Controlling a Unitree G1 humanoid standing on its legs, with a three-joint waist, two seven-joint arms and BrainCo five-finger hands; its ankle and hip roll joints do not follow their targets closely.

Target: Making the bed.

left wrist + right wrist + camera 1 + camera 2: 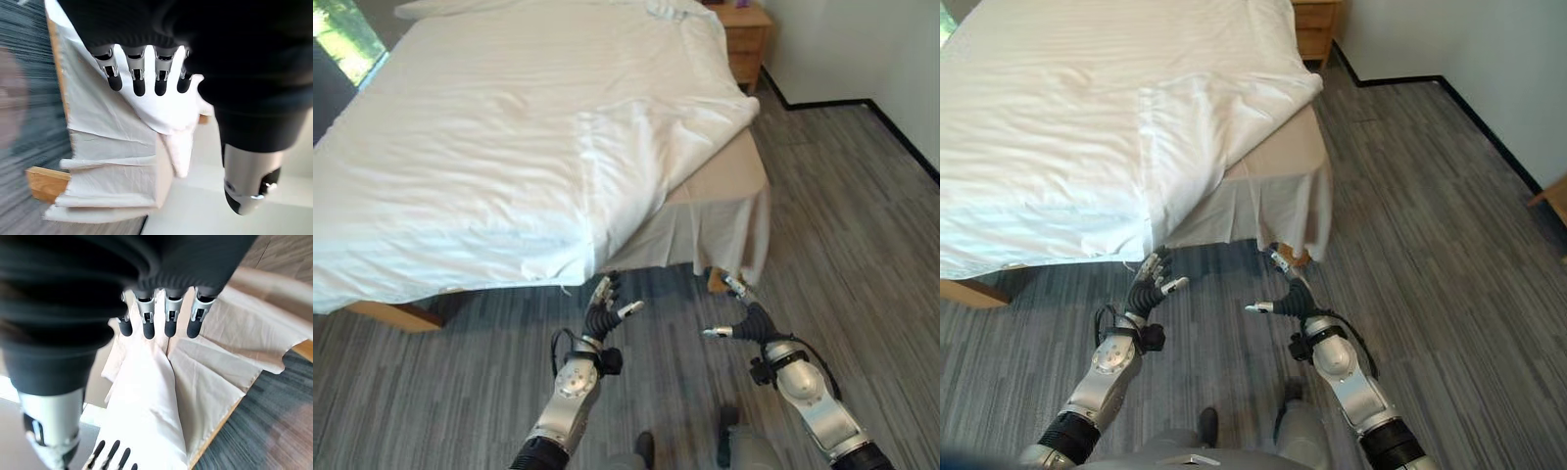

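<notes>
While the bed fills the upper part of the head views, we note that its white duvet lies askew: the cover's long edge runs diagonally, leaving the beige mattress corner and its bed skirt bare on the robot's right. A folded flap of duvet rests along that diagonal, and its lowest corner hangs over the foot edge. A wooden nightstand stands beyond the bed's far corner, on the grey plank floor.

The left hand hovers just below that hanging corner, fingers relaxed and straight, grasping nothing. The right hand hovers below the bare mattress corner, likewise released and empty.

We judge the left hand nearer to the duvet corner, which lies directly ahead of and above it. The coming move requires drawing the cover rightward across the exposed mattress.
</notes>
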